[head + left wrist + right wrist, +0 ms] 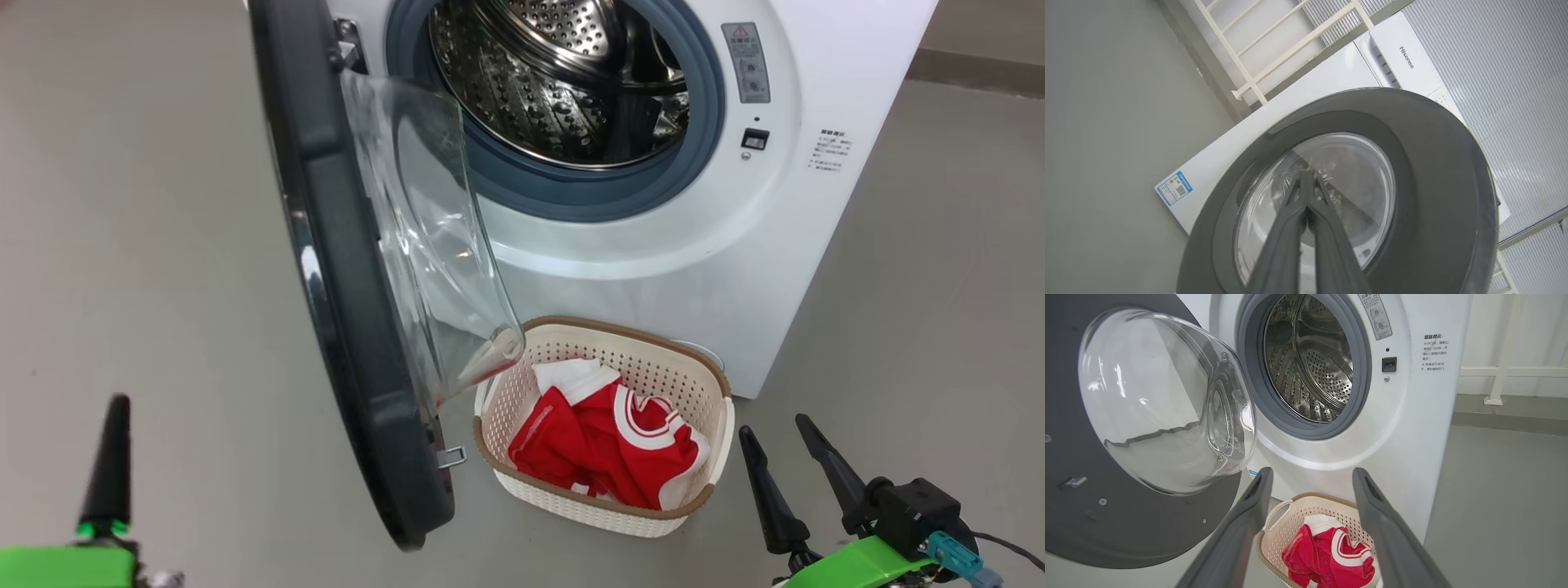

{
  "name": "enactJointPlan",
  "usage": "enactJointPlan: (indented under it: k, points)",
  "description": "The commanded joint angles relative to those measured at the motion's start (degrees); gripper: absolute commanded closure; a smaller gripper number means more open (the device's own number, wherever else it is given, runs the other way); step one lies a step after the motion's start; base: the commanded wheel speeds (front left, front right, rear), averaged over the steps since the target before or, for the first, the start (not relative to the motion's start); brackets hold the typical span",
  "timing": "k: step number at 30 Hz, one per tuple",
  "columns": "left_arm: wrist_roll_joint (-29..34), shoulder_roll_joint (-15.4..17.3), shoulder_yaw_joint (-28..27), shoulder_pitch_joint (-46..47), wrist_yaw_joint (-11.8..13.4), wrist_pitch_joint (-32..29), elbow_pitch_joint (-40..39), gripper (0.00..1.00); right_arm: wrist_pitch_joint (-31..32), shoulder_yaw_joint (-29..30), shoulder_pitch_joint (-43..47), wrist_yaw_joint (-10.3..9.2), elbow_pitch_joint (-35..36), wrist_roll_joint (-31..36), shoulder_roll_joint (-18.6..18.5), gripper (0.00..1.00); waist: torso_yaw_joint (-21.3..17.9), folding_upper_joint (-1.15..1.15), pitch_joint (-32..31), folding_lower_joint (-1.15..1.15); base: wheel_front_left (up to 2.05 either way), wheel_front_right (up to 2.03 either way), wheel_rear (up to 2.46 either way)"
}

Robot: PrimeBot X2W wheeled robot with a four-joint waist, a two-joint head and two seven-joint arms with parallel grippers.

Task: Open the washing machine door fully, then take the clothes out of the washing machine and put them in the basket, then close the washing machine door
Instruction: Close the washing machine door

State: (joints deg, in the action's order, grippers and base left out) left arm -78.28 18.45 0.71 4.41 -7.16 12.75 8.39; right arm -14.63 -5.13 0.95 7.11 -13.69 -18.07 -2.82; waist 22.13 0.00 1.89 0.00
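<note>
Two grippers are low in your head view, both empty. Your left gripper [119, 408] has its fingers pressed flat together with nothing between them. Seen along those fingers, the washing machine door [1433, 171] lies straight ahead, its black outer rim and round window facing the tips. From the head view, the door stands off to that gripper's right, with bare floor [204, 343] between them.

Your right gripper [773, 427] has its fingers spread wide, pinching nothing. The basket [620, 328] sits on the floor just ahead of it and slightly to its left, close to the near fingertip but not touching it. In the right wrist view, the basket shows low between the two fingers. The clothes [604, 449] lie bunched inside it, red with white trim, with a white piece toward the far end from the gripper.

Beyond the basket, ahead of the right gripper, stands the washing machine [653, 261]. Its steel drum [555, 82] is open to view, and no clothing can be seen in the part that shows. The door is swung wide open to the left of the fingers, and its glass bowl [1167, 400] bulges toward the basket, overlapping the basket's far left corner in the head view.
</note>
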Motion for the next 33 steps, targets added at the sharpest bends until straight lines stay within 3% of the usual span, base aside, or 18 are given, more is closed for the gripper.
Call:
enactJointPlan:
  k: [1, 2, 3, 5, 9, 14, 18, 33]
  points:
    - [-7.5, 2.9, -3.1, 3.5, -0.3, -3.1, -3.9, 1.00, -0.4, -1.2, -1.5, 0.37, 1.6, -0.1, -0.1, 0.00, -0.4, 0.00, 0.8, 0.00, 0.00, 0.00, 0.00]
    - [-11.4, 3.2, -3.6, 3.7, -0.3, -5.6, -5.3, 1.00, -0.4, -1.1, -1.6, 0.37, 1.6, -0.1, -0.1, 0.00, -0.5, 0.00, 1.0, 0.00, 0.00, 0.00, 0.00]
    - [-11.4, 3.2, -3.6, 3.7, -0.3, -5.6, -5.3, 1.00, -0.4, -1.1, -1.6, 0.37, 1.6, -0.1, -0.1, 0.00, -0.5, 0.00, 1.0, 0.00, 0.00, 0.00, 0.00]
    - [-18.8, 3.4, -4.7, 3.9, -0.3, -12.8, -7.6, 1.00, -0.4, -1.0, -1.9, 0.37, 1.7, 0.0, -0.1, 0.00, -0.6, 0.00, 1.6, 0.00, 0.00, 0.00, 0.00]
    - [-26.5, 3.3, -7.3, 3.9, -0.3, -27.4, -9.1, 1.00, -0.4, -0.8, -2.3, 0.37, 1.9, 0.2, -0.1, 0.00, -0.8, 0.00, 2.5, 0.00, 0.00, 0.00, 0.00]
    - [-26.3, 2.4, -9.3, 3.6, -0.3, -41.5, -8.5, 1.00, -0.4, -0.8, -3.0, 0.37, 1.9, 0.2, -0.1, 0.00, -1.3, 0.00, 3.5, 0.00, 0.00, 0.00, 0.00]
    - [-23.9, 0.5, -10.8, 3.6, -0.3, -48.4, -8.4, 1.00, -0.4, -0.7, -3.4, 0.37, 2.0, 0.2, -0.1, 0.00, -1.7, 0.00, 4.2, 0.00, 0.00, 0.00, 0.00]
    - [-17.2, -8.5, -15.8, 6.4, -0.3, -59.2, -9.3, 1.00, -0.4, -0.2, -4.8, 0.37, 2.3, 0.5, -0.1, 0.00, -3.5, 0.00, 6.0, 0.00, 0.00, 0.00, 0.00]
